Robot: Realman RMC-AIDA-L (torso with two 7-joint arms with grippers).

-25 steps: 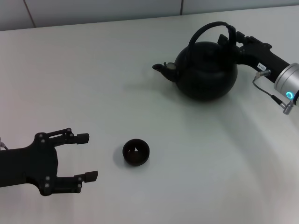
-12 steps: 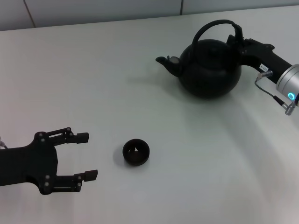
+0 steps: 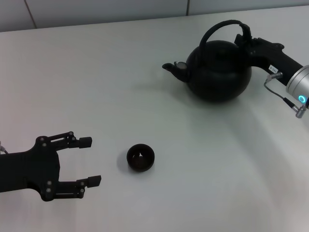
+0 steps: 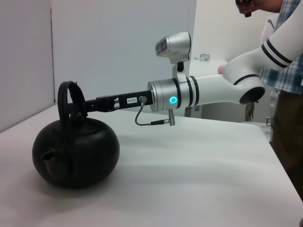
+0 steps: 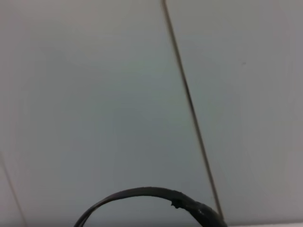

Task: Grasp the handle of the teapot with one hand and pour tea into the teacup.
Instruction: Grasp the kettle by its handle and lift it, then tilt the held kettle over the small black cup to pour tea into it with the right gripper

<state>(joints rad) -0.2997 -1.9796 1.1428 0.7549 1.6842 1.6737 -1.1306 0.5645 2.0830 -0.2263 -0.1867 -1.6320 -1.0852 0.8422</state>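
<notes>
Teapot, large, round, matte black (image 3: 218, 71), at the far right of the white table (image 3: 96, 87), stubby spout toward the robot's left. Right gripper (image 3: 243, 40) is clamped on the arched black handle (image 3: 217, 30) at its right side. Small black handleless teacup (image 3: 140, 157) stands well apart, nearer the robot. Left gripper (image 3: 91, 162) hovers beside the cup, fingers spread, holding nothing.

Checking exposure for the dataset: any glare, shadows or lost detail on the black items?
Head view: teapot and teacup read near-solid black, small glints inside the cup, soft shadows on the table. Left wrist view: teapot sharp, faint sheen, background bright. Right wrist view: only the handle arc against the wall.
</notes>
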